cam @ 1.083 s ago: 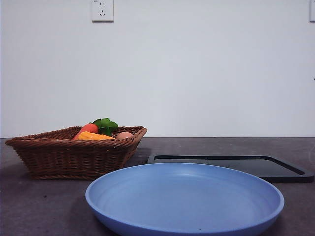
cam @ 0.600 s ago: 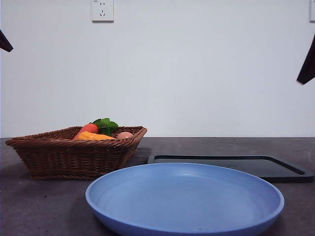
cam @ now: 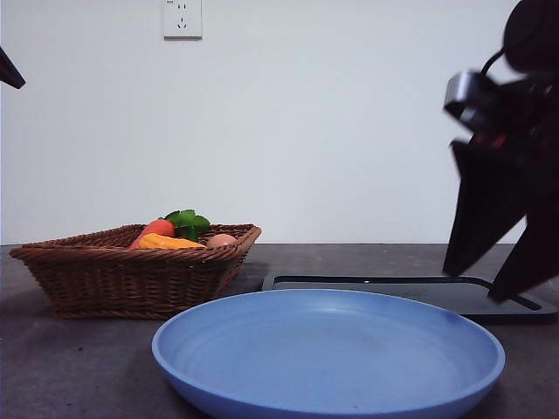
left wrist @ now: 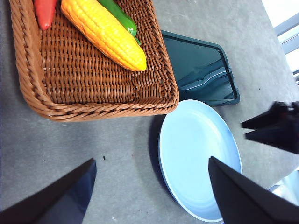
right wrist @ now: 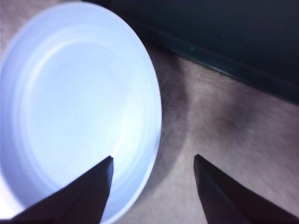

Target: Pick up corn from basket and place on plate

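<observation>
The corn (left wrist: 103,31) lies inside the basket (left wrist: 93,106), slanting across the woven floor with its tapered tip near one side wall. Beside it are a red-orange carrot (left wrist: 45,11) and green leaves (left wrist: 120,16), and the front view also shows a small tan egg (cam: 221,240) peeping over the braided rim. No claw touches the corn.

The basket stands toward the bench's (cam: 70,367) left side in the front view, with the plate (cam: 327,353) near the front edge, just beside the basket's corner but apart from it. The plate is bare. Behind the plate, toward the right side of the bench, lies a flat black tray (cam: 410,292).

The right claw (cam: 496,278) hangs big and dark above the right end of the tray in the front view, its two jaws spread wide and holding nothing; its wrist view shows them straddling the plate's rim and the bare bench beside it. The left claw (left wrist: 152,186) hovers high above the bench at the far left, jaws also wide apart and holding nothing; in the front view only a black tip shows at the upper left corner. A white wall socket (cam: 182,18) sits on the wall behind.
</observation>
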Tool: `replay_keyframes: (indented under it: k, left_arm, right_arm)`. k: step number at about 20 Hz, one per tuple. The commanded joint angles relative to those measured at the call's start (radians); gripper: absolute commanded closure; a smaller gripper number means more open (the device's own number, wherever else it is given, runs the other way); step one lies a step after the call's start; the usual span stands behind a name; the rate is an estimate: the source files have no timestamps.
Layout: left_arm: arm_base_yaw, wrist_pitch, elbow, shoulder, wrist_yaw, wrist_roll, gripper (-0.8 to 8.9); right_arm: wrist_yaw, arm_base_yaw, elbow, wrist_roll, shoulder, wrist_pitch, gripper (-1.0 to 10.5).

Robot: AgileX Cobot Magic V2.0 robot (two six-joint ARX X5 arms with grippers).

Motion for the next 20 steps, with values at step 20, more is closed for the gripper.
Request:
replay_keyframes:
  k: [20]
  left_arm:
    - [-0.036,0.142,0.024,0.03,-0.009,-0.11,4.23]
  right_arm:
    - [-0.022,0.052,0.048,0.076,0.082,0.087,9.5]
